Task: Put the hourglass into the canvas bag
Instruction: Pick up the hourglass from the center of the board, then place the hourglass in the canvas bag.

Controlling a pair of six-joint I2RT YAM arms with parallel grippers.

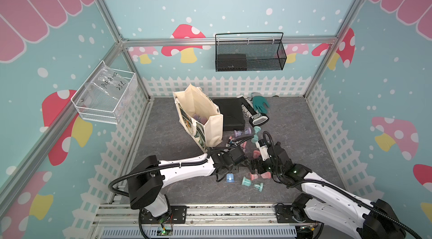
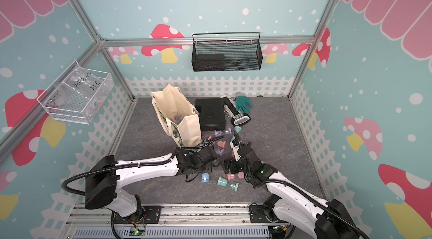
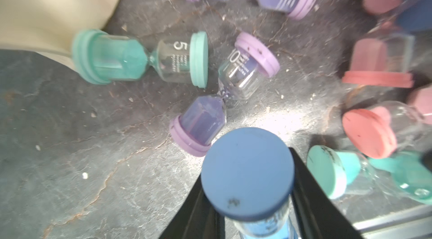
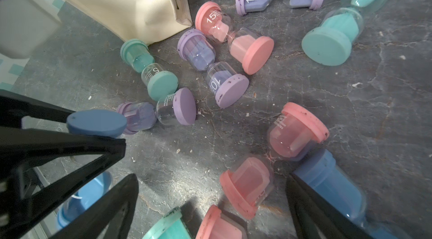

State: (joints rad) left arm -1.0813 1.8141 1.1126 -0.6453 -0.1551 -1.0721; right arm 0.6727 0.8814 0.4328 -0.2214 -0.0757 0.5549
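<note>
A blue hourglass stands upright on the grey floor with my left gripper closing on its glass body; its round blue cap faces up. The cream canvas bag stands open just behind and to the left of it, with hourglasses showing inside. My right gripper is open low over the floor to the right. A pink hourglass lies between its fingers, untouched. A second blue hourglass lies below one finger.
Several purple, pink and teal hourglasses lie scattered between the bag and my two grippers. A flat black case lies behind them, with a green glove and a brush beside it. A black mesh basket hangs on the back wall.
</note>
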